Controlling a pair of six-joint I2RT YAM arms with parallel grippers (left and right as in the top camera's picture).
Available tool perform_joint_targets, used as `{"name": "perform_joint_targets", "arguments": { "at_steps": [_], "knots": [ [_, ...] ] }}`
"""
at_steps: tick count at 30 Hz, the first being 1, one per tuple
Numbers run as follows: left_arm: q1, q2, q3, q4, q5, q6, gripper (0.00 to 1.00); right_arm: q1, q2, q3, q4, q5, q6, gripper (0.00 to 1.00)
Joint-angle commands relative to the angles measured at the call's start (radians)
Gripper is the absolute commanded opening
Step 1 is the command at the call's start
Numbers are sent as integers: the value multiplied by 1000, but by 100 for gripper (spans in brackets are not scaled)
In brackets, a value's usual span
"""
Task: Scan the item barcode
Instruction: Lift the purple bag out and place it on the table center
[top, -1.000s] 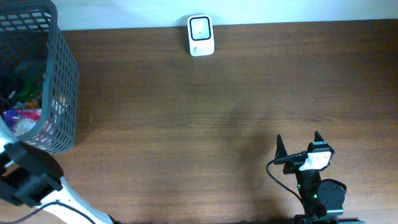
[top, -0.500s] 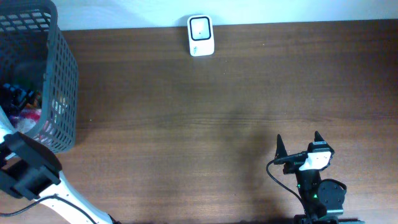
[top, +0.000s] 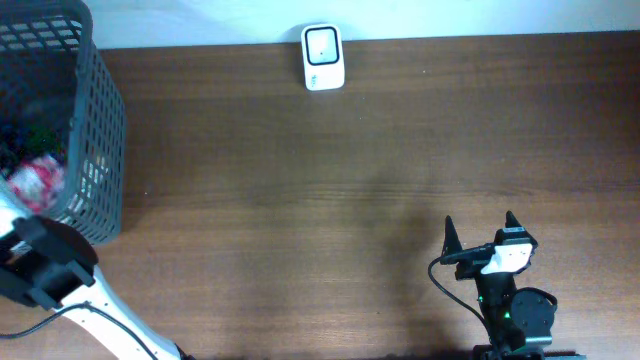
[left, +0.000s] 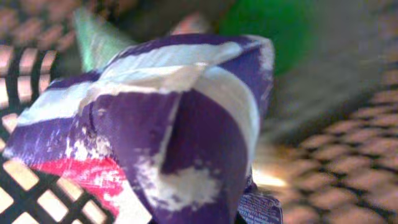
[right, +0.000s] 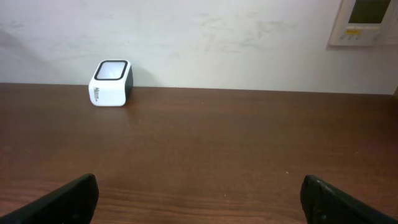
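Brown wooden worktop (top: 300, 200) carries the white scanner (top: 323, 57) at the far wall and a grey mesh basket (top: 100, 150) at the left, where our left arm (top: 45, 275) reaches in to fetch an item. We cannot see the left fingers, but they seem clenched on the packet (left: 161, 124) inside the basket, a crumpled purple-and-white wrapper with a red patch. The right fingers (top: 447, 232) stand spread wide, grasping nothing.

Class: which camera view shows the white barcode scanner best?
Right wrist view: the scanner stands unobstructed, side and dark top window both visible. Overhead shows only its top, by the far edge of the table. Left wrist shows none of it.
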Motion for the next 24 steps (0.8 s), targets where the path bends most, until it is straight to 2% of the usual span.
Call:
{"name": "perform_joint_targets", "arguments": {
  "at_steps": [1,4,6,8,10,11,13,15,17,19,20,24],
  "knots": [
    [1,-15,300,-7,105,-2,0,6,-6,-9,-1,8,1,99],
    [1,-16,582,18,105,-37,0,6,-6,-9,0,8,1,99],
    [-3,-96,574,105,117,-87,0,6,-6,-9,0,8,1,99],
    [-17,-143,574,161,230,-89,0,6,-6,-9,-1,8,1,99],
    [-83,-171,574,206,533,-89,0,6,-6,-9,0,8,1,99],
    [-119,-171,573,206,612,-88,0,6,-6,-9,0,8,1,99],
    [-232,-171,556,182,644,-67,0,6,-6,-9,0,8,1,99],
    [-360,-170,531,166,644,29,0,6,-6,-9,0,8,0,99],
    [-521,-169,469,132,571,156,0,6,-6,-9,0,8,1,99],
    [-645,-169,389,94,414,164,0,6,-6,-9,0,8,1,98],
    [-724,-169,309,89,300,163,0,6,-6,-9,0,8,0,99],
    [-955,-169,-47,153,42,159,2,6,-6,-9,-1,8,1,99]
  ]
}}
